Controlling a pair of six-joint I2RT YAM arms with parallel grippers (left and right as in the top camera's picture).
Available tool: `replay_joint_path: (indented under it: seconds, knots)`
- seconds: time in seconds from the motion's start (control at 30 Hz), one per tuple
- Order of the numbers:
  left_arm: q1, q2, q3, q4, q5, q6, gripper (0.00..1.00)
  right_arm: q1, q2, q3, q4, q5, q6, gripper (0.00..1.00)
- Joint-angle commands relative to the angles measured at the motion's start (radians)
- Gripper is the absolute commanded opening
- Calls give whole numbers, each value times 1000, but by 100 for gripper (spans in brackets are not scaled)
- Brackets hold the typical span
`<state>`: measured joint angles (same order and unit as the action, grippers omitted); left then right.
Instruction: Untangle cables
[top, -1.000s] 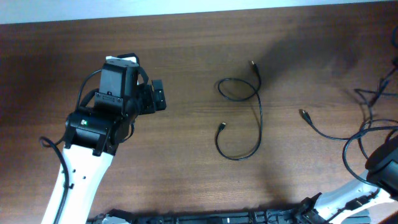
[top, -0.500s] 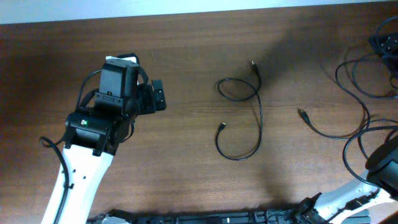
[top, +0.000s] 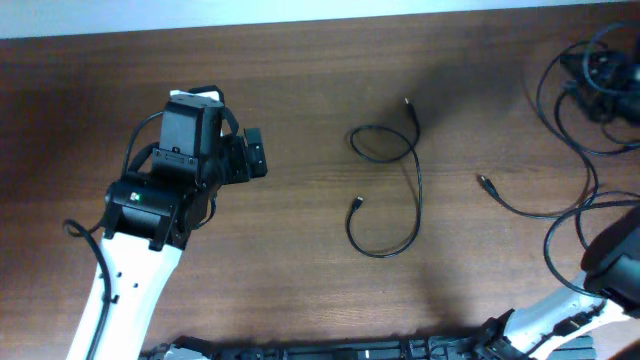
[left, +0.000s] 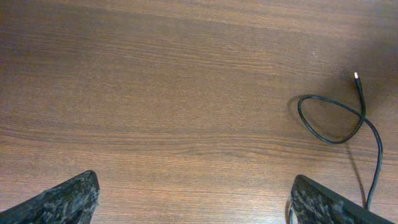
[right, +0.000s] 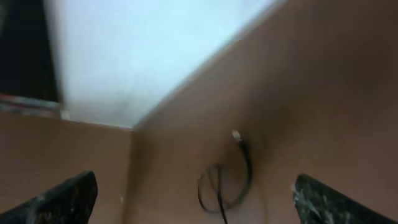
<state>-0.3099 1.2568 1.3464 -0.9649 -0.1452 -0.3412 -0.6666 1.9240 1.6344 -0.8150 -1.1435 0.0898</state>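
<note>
Since a second ago the tangle at the right edge has shifted from the right side toward the far right corner, and its loops now spread wider over the table. The right gripper has also moved up and opened wider; the left arm sits at the same spot on the left, and the middle cable lies as it did.

That middle cable rests loose near the table's centre. It forms a small loop at its far part, with one plug end pointing far and the other lying nearer, at the left end of a wide curve. It touches no other cable. To its right, well apart, the plug end of the right cable lies on the wood; the cord runs right from it toward the tangle and the right arm at the near right corner.

The left gripper points right, toward the middle cable but well apart from it. In the left wrist view its fingers are spread wide with only bare wood between them, and the cable's loop shows at the right.

The right wrist view is blurred. The right gripper has its fingers spread to the corners of the frame, nothing pinched between them. Beyond lies a looped cable with a plug end; which one, I cannot tell. In the overhead view the right gripper cannot be made out.
</note>
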Motion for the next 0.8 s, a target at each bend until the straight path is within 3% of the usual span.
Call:
replay_joint_path:
  seconds: [0.0,0.07,0.27,0.47,0.77]
  knots:
    - [5,-6,3,1,7,-2,99,97,0,7,-113,319,-123,99]
    - [5,-6,3,1,7,-2,99,165,0,7,-167,422,-185,99]
    - [5,-6,3,1,7,-2,99,352,0,2,-229,430,-380,99]
    - [5,-6,3,1,8,-2,99,519,2,-22,-232,592,-390,99]
    - [5,-6,3,1,8,-2,99,682,3,-162,-89,606,-400,98]
